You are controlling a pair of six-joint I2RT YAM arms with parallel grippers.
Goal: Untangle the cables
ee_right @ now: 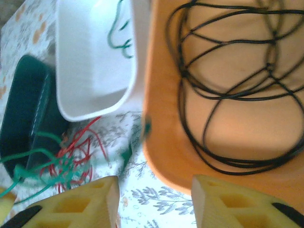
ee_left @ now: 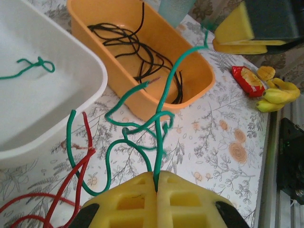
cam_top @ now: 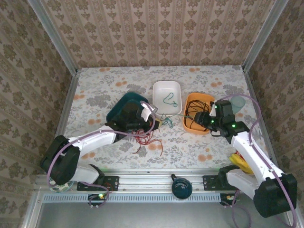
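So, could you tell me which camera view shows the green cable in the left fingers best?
Left wrist: the green cable rises sharp and close from the shut fingers. Right wrist shows it as a blurred tangle; top external, a tiny bit beside the white tub.

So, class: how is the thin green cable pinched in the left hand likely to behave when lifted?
Probably floppy: the thin green cable bends in loose curls beyond the shut left hand. Likely light, being thinner than the hand's yellow pads. It may drag the thin red cable along, since they cross.
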